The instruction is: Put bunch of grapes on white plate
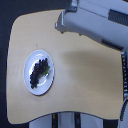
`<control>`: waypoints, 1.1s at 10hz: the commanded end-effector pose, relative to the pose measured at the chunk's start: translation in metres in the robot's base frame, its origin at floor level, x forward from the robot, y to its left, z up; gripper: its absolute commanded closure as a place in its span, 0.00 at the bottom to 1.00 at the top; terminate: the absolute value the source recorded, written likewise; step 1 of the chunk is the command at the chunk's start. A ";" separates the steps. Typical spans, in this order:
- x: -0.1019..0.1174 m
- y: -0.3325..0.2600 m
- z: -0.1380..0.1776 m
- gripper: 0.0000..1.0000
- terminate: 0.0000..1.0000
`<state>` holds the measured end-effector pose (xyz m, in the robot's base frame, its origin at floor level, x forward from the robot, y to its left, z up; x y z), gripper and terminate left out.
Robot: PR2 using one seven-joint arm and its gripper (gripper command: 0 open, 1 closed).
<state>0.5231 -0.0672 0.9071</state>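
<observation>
Bunch of grapes (39, 72) lengthwise on white plate (47, 86)

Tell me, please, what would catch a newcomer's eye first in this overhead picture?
First, the white plate on the exterior view's left of the light wooden table, with the bunch of grapes lying dark on it. Next, the bulky grey robot arm reaching in from the upper right, well apart from the plate; its gripper cannot be made out clearly.

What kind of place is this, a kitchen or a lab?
Probably a lab test bench: a bare wooden table, one white plate holding a bunch of grapes, and a robot arm overhead.
</observation>
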 end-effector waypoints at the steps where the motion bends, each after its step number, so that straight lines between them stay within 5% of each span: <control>1: 0.013 -0.096 -0.005 0.00 0.00; 11: 0.001 -0.207 0.000 0.00 0.00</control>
<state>0.5283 -0.2350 0.9013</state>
